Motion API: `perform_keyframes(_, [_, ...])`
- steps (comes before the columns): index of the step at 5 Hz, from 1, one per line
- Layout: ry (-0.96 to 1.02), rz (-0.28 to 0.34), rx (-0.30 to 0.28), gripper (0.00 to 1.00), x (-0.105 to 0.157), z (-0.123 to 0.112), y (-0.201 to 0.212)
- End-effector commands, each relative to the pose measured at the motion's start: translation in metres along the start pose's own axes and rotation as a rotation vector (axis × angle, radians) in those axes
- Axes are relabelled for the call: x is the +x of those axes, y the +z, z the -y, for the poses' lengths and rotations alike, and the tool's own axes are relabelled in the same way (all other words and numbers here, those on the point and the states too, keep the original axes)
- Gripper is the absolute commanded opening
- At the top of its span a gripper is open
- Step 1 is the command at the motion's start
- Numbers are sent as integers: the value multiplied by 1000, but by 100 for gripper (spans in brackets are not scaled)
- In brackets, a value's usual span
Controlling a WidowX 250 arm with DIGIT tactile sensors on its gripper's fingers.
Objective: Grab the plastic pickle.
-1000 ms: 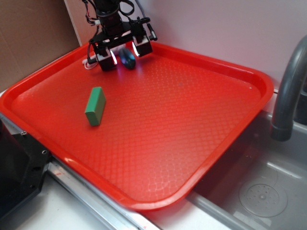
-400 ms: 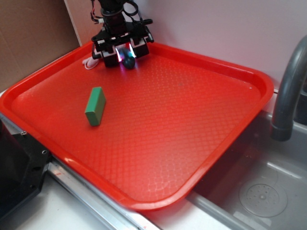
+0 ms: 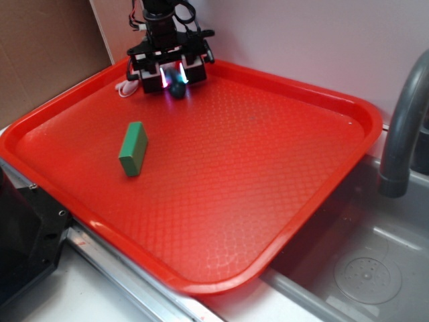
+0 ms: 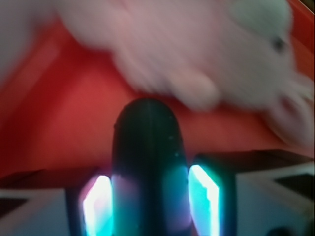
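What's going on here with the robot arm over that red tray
The robot's gripper is down at the far corner of the red tray, with the dark plastic pickle sitting between its two lit fingers. The wrist view shows the fingers open on either side of it, not squeezing it. A pink plush toy lies just beyond it, and a green block sits untouched nearer the front.
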State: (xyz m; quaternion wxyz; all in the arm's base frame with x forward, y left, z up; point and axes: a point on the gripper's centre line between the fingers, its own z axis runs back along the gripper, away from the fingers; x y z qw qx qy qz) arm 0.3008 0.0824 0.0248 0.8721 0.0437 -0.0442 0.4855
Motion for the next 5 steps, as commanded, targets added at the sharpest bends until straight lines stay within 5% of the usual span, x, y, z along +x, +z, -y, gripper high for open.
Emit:
perform_keyframes(1, [-303,34,-150,0,-37,-23,107])
perform_keyframes(2, [-543,-91,-190,0,-65,-30,141])
perform_keyframes(3, [-747,-100,-197,0,-102,-45,174])
perform_keyframes(5, [-804,-66,-197,0,-128,-60,186])
